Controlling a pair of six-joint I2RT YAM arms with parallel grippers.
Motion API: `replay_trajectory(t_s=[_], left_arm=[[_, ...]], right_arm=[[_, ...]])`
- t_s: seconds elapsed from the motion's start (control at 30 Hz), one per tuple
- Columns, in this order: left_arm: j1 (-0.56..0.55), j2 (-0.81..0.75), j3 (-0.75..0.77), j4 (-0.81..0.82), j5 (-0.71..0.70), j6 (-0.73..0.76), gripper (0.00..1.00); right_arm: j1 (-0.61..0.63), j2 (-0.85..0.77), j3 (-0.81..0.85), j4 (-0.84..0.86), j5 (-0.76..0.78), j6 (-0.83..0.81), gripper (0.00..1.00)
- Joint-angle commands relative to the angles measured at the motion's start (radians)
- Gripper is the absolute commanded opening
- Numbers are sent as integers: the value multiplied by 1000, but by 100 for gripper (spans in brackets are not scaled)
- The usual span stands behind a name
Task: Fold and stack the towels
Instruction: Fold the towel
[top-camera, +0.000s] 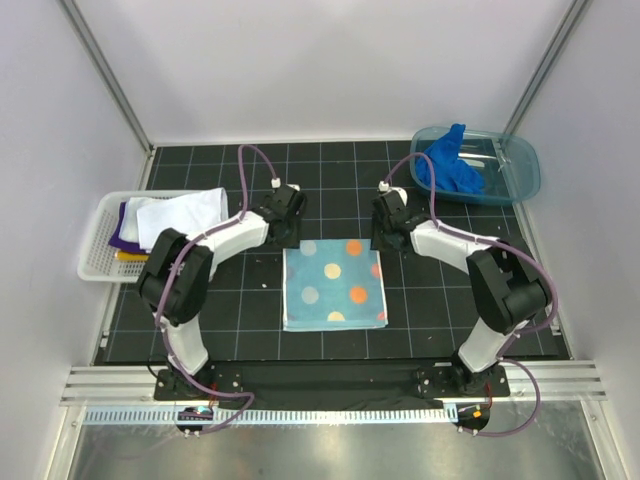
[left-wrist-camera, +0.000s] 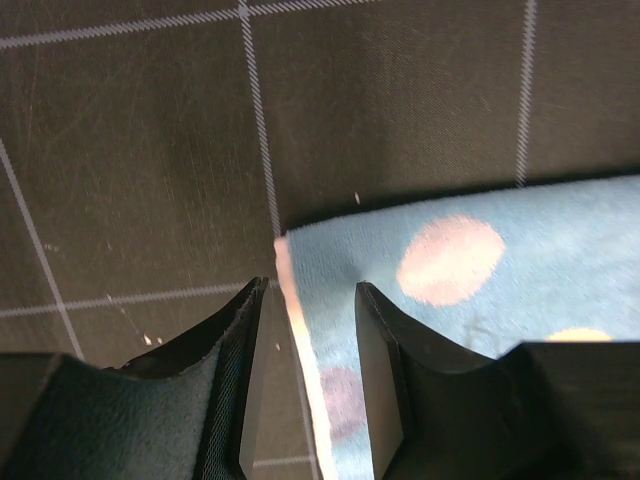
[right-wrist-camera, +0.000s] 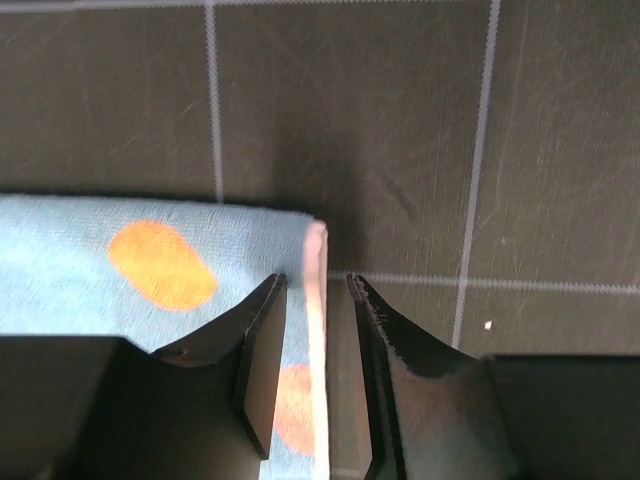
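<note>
Left gripper (left-wrist-camera: 310, 300): jaws spread, straddling the far-left corner hem of the spotted towel (left-wrist-camera: 500, 300), no clamp visible. Right gripper (right-wrist-camera: 315, 288): jaws apart, far-right hem in the gap. The towel lies flat on the table (top-camera: 250, 322) between the arms. Blue towel (top-camera: 450, 160) in teal tub (top-camera: 527, 170), far right; white towel (top-camera: 182, 213) in basket (top-camera: 95, 265), left.
</note>
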Motion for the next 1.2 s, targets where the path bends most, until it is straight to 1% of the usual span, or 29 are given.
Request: replay_trajectory(t_s=[0.0,0.23,0.37,0.57,0.83,1.17], left_arm=[[6,37,56,-16,-50,38,43],[5,92,61,-11,-70,46,43],[8,97,58,-8,-82,54,43],[13,72,62,4,-56,60,43],[28,78,64,24,-16,80,43],[39,100,70,39,16,92,42]], right_arm=[[-11,26,40,88,53,-8,38],[-31,89,37,105,78,9,39],[-34,94,26,108,81,14,39],[-38,57,9,129,46,12,39],[-40,2,34,152,0,-28,40],[-40,88,52,155,-36,-26,39]])
